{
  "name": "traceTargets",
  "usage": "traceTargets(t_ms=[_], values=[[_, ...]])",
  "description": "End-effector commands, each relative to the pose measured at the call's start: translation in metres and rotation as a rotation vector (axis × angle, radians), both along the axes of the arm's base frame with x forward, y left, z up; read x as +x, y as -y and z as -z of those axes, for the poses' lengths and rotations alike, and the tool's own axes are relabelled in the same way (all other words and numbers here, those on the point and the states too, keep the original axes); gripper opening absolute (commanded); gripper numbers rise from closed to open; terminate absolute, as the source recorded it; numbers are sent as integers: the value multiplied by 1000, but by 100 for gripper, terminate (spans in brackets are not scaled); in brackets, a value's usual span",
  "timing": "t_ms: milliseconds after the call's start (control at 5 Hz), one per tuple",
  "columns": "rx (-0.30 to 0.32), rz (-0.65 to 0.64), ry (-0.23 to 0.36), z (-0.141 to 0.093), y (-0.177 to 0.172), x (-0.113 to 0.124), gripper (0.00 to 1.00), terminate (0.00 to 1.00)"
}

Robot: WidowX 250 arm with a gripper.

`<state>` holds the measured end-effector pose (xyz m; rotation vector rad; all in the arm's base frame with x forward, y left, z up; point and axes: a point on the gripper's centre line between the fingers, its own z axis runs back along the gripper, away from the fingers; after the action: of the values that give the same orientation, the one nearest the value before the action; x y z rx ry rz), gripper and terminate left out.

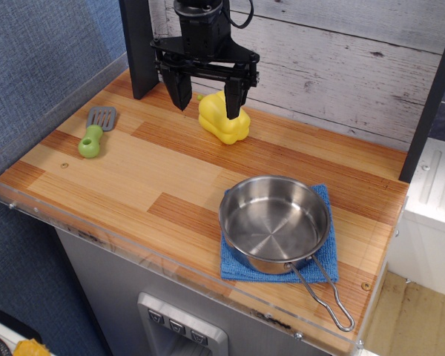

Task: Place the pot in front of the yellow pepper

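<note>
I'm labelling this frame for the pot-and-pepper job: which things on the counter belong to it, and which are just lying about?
Belongs to the job:
- pot, sitting on the cloth
- yellow pepper, at the back
- gripper, open, above the counter beside the pepper

Just lying about:
- blue cloth under the pot
- green-handled spatula at the left

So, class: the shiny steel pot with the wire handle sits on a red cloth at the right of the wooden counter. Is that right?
Not quite. The cloth under the shiny steel pot is blue, not red, as the observation image shows. The rest stands: wire handle, right of the wooden counter.
</note>
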<state>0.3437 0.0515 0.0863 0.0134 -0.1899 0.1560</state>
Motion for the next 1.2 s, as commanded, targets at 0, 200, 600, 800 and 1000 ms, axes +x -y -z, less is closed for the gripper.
traceTargets(t_ms=[0,200,600,800,1000], values=[[0,0,0,0,0,0,100,0],[27,36,8,1,18,1,100,0],[52,96,-4,-1,52,-2,100,0],[35,115,5,-9,61,-12,100,0],[30,131,5,-11,66,-23,100,0]])
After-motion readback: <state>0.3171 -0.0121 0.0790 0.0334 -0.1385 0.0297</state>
